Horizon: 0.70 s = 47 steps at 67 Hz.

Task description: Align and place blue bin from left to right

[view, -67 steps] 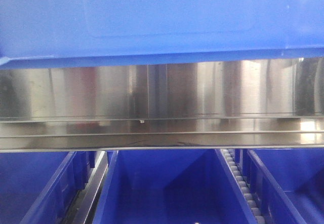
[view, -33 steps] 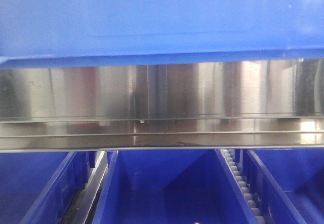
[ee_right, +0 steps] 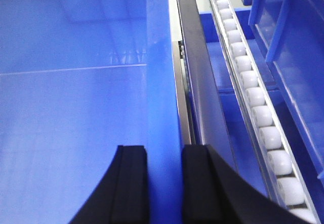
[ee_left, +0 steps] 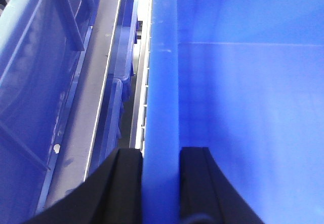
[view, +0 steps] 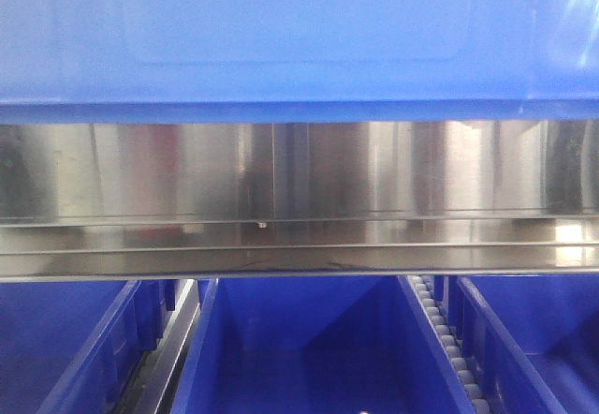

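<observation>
The blue bin [view: 299,30] fills the top of the front view, its lower edge level above the steel shelf. My left gripper [ee_left: 161,155] is shut on the blue bin's left wall [ee_left: 162,82], one black finger outside and one inside. My right gripper [ee_right: 164,153] is shut on the bin's right wall [ee_right: 159,67] the same way. The bin's smooth, bare inside [ee_left: 253,107] shows in both wrist views. Neither gripper appears in the front view.
A polished steel shelf front [view: 299,199] runs across below the bin. Darker blue bins [view: 309,348] sit in rows underneath. A white roller track [ee_right: 255,102] and a grey rail [ee_right: 197,82] lie right of the bin; a grey rail [ee_left: 96,82] and darker bins [ee_left: 35,82] lie left.
The blue bin's lower edge has dropped slightly and levelled out; it was tilted a second ago. Shelf and lower bins have not moved.
</observation>
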{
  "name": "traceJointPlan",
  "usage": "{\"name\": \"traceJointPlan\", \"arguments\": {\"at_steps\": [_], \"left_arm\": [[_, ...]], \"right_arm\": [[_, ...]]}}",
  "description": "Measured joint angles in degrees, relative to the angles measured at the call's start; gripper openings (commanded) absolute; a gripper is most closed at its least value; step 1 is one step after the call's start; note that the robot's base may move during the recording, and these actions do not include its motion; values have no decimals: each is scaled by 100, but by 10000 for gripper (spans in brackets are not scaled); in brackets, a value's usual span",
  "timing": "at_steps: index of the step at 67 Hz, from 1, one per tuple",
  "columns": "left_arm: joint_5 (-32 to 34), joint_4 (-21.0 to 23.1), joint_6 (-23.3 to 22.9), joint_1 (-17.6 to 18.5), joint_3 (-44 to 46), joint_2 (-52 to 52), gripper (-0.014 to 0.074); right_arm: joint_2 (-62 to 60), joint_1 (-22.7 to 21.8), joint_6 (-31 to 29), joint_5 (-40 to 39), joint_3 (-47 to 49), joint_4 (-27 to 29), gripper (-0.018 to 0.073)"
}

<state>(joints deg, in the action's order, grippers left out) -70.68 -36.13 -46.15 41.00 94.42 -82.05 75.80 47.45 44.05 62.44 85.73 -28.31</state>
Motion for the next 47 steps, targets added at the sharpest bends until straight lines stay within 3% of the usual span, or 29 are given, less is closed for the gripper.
{"name": "traceJointPlan", "arguments": {"at_steps": [47], "left_arm": [[191, -42, 0, 0, -11, 0, -111]], "right_arm": [[0, 0, 11, 226, 0, 82, -80]]}}
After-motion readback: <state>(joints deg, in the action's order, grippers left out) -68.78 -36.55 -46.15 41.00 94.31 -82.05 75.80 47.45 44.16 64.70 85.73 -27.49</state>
